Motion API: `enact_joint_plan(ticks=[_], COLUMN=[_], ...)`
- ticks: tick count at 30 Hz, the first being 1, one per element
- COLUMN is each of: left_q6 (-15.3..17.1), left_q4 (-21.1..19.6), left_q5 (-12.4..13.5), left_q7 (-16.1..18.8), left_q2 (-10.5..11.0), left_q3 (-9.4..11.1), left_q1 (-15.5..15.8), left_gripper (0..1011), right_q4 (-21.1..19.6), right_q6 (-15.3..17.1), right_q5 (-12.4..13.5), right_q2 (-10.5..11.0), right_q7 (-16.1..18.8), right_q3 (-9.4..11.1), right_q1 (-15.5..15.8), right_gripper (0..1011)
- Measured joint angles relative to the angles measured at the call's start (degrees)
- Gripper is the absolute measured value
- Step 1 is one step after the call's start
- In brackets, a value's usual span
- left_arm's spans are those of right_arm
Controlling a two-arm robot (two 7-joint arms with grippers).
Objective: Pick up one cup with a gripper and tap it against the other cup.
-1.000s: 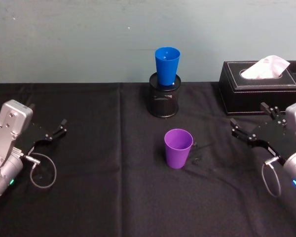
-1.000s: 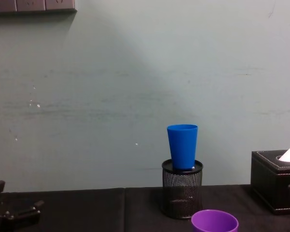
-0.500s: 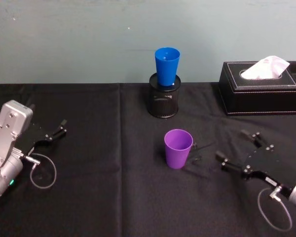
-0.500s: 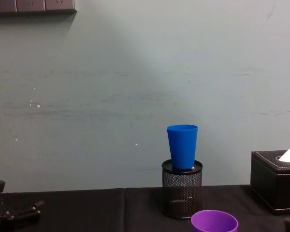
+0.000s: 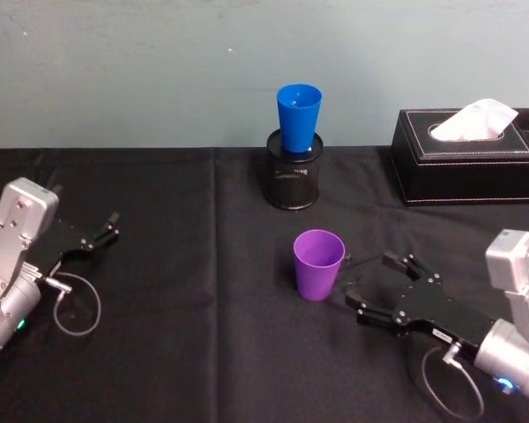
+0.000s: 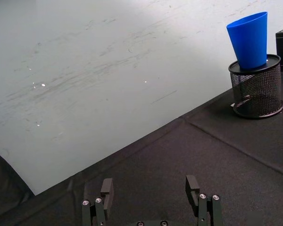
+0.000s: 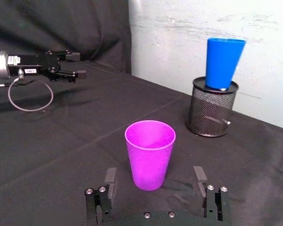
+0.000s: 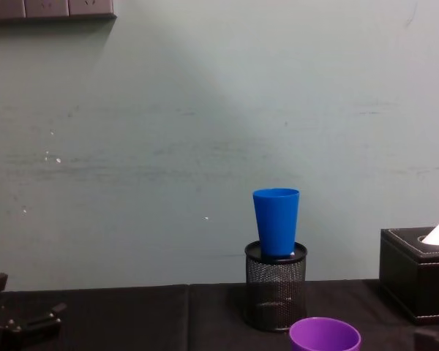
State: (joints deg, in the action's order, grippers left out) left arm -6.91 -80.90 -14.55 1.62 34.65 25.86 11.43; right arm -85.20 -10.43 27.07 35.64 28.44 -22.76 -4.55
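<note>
A purple cup [image 5: 318, 264], a bright blue cup [image 5: 298, 117], a black wire-mesh holder [image 5: 292, 181], a black-clothed counter [image 5: 185, 300].

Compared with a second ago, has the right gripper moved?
Yes. The right gripper has left the front of the tissue box and swung leftward, toward the robot; it now sits open just right of the purple cup.

A pale grey-green wall [image 8: 205, 110], scuffed and streaked, rises behind the bench [image 5: 159, 370], which is draped in black cloth [image 5: 203, 256]. Grey plates [image 8: 47, 7] sit high on the wall.
</note>
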Motion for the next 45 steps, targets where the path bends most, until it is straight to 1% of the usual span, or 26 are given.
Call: enact_joint_plan(ticks=[5,8,11,14,21,27,34,42,43,44,45], left_q6=[0.00,0.00,0.00,0.00,0.00,0.00,0.00,0.00,0.00,0.00,0.00], left_q4=[0.00,0.00,0.00,0.00,0.00,0.00,0.00,0.00,0.00,0.00,0.00], left_q5=[0.00,0.00,0.00,0.00,0.00,0.00,0.00,0.00,0.00,0.00,0.00], left_q7=[0.00,0.00,0.00,0.00,0.00,0.00,0.00,0.00,0.00,0.00,0.00], left_q2=[0.00,0.00,0.00,0.00,0.00,0.00,0.00,0.00,0.00,0.00,0.00], left_q3=[0.00,0.00,0.00,0.00,0.00,0.00,0.00,0.00,0.00,0.00,0.00], left_q1=[0.00,0.00,0.00,0.00,0.00,0.00,0.00,0.00,0.00,0.00,0.00], left_gripper=[1000,1000,1000,1000,1000,1000,1000,1000,1000,1000,1000], right_q4=[2.41,3.38,5.10,6.40,9.13,11.16,12.85,12.67,12.66,12.63,12.61], right_q6=[0.32,0.58,1.17,1.41,1.78,1.97,1.71,1.70,1.69,1.70,1.70], right_q5=[-1.10,-1.72,-2.80,-3.36,-4.36,-4.87,-5.48,-5.44,-5.44,-5.43,-5.42], right_q2=[-2.13,-3.11,-4.73,-5.88,-8.41,-10.07,-11.11,-11.04,-11.03,-11.01,-11.00], right_q7=[1.43,1.72,1.91,2.40,3.61,4.42,4.73,4.72,4.71,4.69,4.69], right_q3=[-0.90,-1.23,-1.70,-1.99,-2.37,-2.42,-2.38,-2.34,-2.33,-2.32,-2.32], right_q1=[-2.34,-3.33,-5.02,-6.20,-8.56,-10.16,-11.05,-11.01,-11.00,-10.98,-10.97], right_gripper=[1003,1003,1003,1003,1003,1003,1003,1003,996,957,947])
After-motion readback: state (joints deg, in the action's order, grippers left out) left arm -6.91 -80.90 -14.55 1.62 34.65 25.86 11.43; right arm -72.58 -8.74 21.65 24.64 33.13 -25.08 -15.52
